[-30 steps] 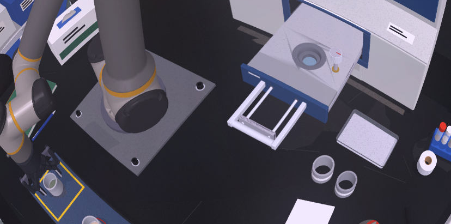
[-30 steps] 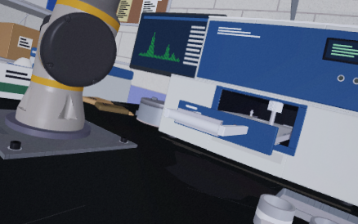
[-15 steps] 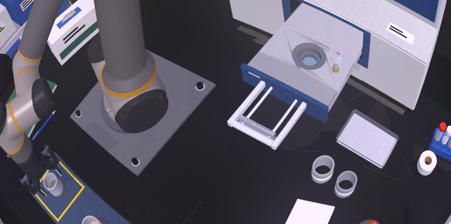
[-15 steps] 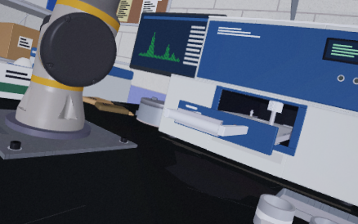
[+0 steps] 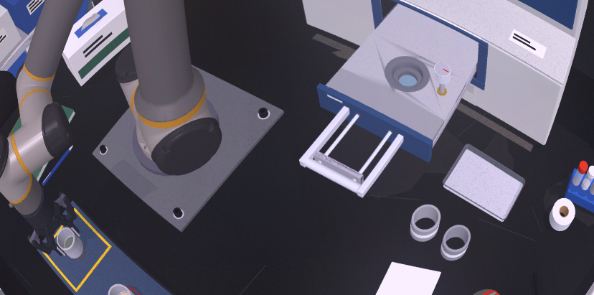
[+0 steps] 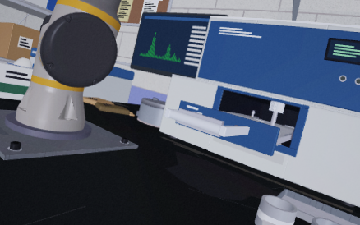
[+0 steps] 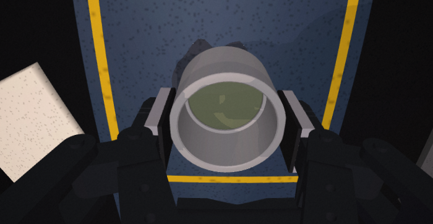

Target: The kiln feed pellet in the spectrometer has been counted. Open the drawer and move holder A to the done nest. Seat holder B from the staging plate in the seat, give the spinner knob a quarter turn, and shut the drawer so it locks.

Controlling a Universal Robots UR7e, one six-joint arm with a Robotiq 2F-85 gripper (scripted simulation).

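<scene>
A grey ring holder (image 7: 227, 113) (image 5: 68, 243) with a green pellet inside stands in the yellow-outlined square (image 5: 77, 247) on the blue plate, at the near left of the bench. My gripper (image 7: 227, 125) (image 5: 54, 237) is around it and is closing; I cannot tell whether it grips the holder. The spectrometer drawer (image 5: 405, 85) stands open, its round seat (image 5: 407, 74) empty. The spinner knob (image 5: 442, 78) stands beside the seat. The drawer's white handle (image 5: 351, 151) juts toward the bench front.
A grey tray (image 5: 483, 182) lies right of the drawer. Two empty grey rings (image 5: 440, 230) stand in front of it. The arm's base plate (image 5: 187, 143) fills the bench middle. Another holder (image 5: 120, 290) shows at the blue plate's near end. A white block (image 7: 27, 119) lies left of the plate.
</scene>
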